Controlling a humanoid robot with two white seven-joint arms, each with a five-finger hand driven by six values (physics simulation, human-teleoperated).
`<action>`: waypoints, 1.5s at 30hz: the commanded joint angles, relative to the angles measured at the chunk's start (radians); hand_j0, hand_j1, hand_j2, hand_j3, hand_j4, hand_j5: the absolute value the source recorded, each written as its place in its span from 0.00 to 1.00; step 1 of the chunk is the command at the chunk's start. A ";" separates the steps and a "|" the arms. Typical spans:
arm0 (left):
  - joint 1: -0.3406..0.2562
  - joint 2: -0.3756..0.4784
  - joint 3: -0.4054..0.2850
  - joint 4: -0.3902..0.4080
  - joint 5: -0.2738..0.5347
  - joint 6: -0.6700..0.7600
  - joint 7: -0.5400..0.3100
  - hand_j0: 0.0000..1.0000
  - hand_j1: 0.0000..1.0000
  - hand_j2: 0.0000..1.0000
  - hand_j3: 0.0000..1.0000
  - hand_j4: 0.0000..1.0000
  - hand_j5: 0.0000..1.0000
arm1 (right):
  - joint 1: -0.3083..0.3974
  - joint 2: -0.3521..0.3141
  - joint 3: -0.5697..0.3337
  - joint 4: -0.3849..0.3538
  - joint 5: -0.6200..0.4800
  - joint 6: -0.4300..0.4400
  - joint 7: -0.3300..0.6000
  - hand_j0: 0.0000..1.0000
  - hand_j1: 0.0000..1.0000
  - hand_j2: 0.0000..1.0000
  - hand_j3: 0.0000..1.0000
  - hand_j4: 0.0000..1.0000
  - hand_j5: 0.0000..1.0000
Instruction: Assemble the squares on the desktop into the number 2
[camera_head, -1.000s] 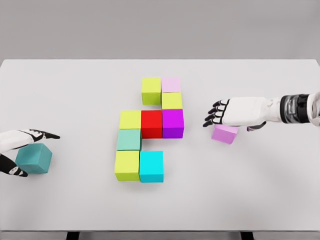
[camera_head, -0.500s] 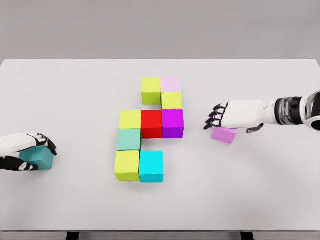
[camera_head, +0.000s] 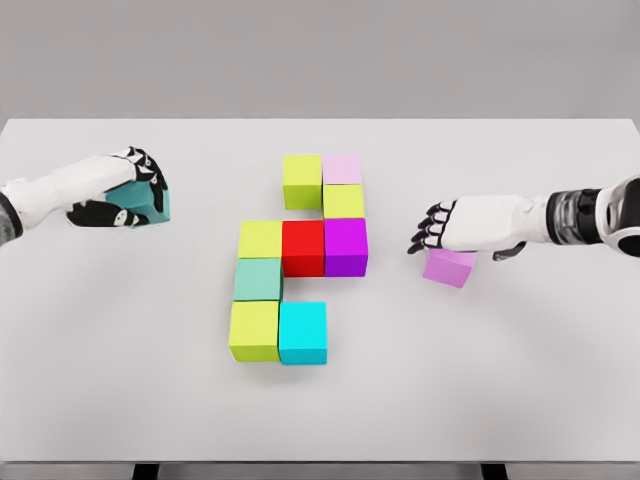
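My left hand (camera_head: 118, 192) gripped the teal cube (camera_head: 140, 203) at the far left of the table (camera_head: 500, 380) (well apart from the assembled blocks (camera_head: 300, 255)). My right hand (camera_head: 445, 228) rested, fingers loosely spread, over the violet cube (camera_head: 449, 267) on the right.

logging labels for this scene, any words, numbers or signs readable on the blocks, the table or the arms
None: there is no readable text anywhere.
The coloured blocks in the middle have plain faces.
The teal block in the left hand and the pink block under the right hand are plain too.
The white table carries no marks.
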 joint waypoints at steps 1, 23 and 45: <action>-0.005 -0.104 0.002 0.002 -0.002 0.159 -0.010 0.28 0.28 0.28 0.28 0.28 0.28 | 0.000 0.002 0.004 0.003 -0.002 0.002 0.000 1.00 1.00 1.00 1.00 1.00 1.00; -0.156 -0.511 -0.012 0.273 -0.195 0.257 -0.099 0.34 0.34 0.34 0.34 0.34 0.34 | -0.012 0.000 0.042 0.003 -0.013 0.002 0.000 0.65 0.65 0.65 0.65 0.65 0.65; -0.156 -0.548 -0.012 0.318 -0.195 0.255 -0.098 0.67 0.67 0.67 0.67 0.67 0.67 | -0.028 -0.050 0.130 -0.215 -0.165 0.002 0.000 0.62 0.62 0.62 0.62 0.62 0.62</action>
